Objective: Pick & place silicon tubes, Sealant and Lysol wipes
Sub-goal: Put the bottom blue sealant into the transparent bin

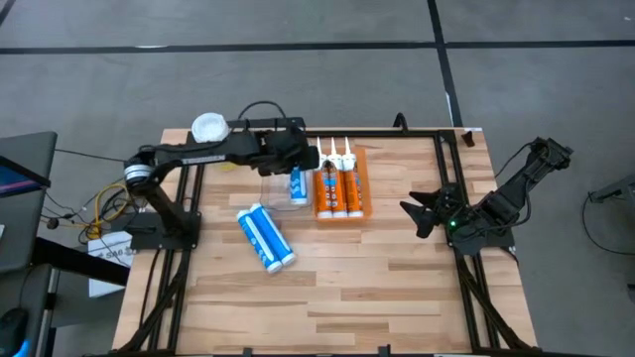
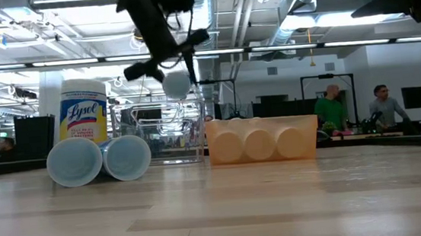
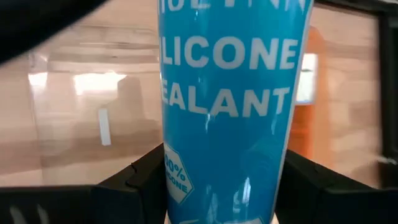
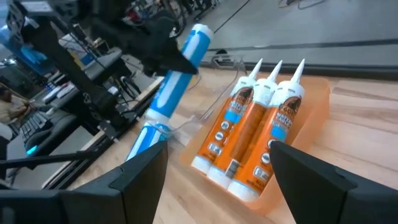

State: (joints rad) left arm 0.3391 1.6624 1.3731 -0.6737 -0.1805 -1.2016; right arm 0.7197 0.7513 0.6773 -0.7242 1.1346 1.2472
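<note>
Gripping a blue silicone tube (image 1: 297, 184), the left gripper (image 1: 295, 159) is hanging over the clear bin (image 1: 276, 190), probably for lowering it in. Waiting at three o'clock on the table (image 1: 397, 288), the right gripper (image 1: 422, 212) is standing spread apart.

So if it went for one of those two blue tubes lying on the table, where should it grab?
Probably mid-body, coming straight down from above. The two blue tubes lie flat, touching side by side, so the fingers would best straddle just the nearer one's round barrel across its width. The left hand is shut on another blue tube.
</note>
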